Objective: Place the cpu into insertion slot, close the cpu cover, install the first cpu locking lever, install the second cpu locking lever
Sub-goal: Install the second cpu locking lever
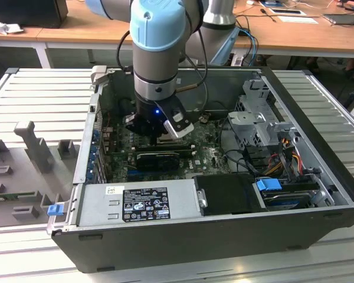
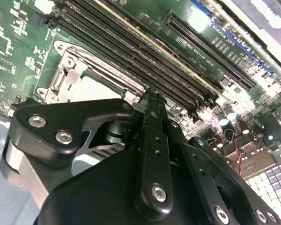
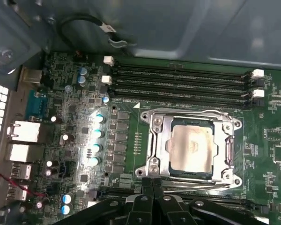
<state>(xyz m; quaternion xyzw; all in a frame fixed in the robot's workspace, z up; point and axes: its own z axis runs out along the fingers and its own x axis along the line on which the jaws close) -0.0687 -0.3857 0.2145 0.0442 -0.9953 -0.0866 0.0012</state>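
Observation:
The cpu (image 3: 192, 147), its silver-grey top up, sits in the insertion slot (image 3: 225, 177) on the green board. The cpu cover (image 3: 158, 140), a metal frame with a large window, lies flat over it. A thin locking lever (image 3: 201, 187) runs along the slot's edge nearest my gripper (image 3: 152, 185). The gripper's two black fingers are pressed together at that edge, shut, with nothing visible between them. In the second wrist view, the gripper (image 2: 150, 96) stands just past the slot (image 2: 79, 79). The exterior view shows the gripper (image 1: 159, 132) low inside the open computer case.
Long black memory slots (image 3: 178, 82) run beside the socket. Capacitors (image 3: 99, 133) and rear ports (image 3: 23, 131) stand on the board's other side. A black expansion card (image 1: 159, 158), the power supply (image 1: 141, 200) and a drive cage (image 1: 259, 124) crowd the case.

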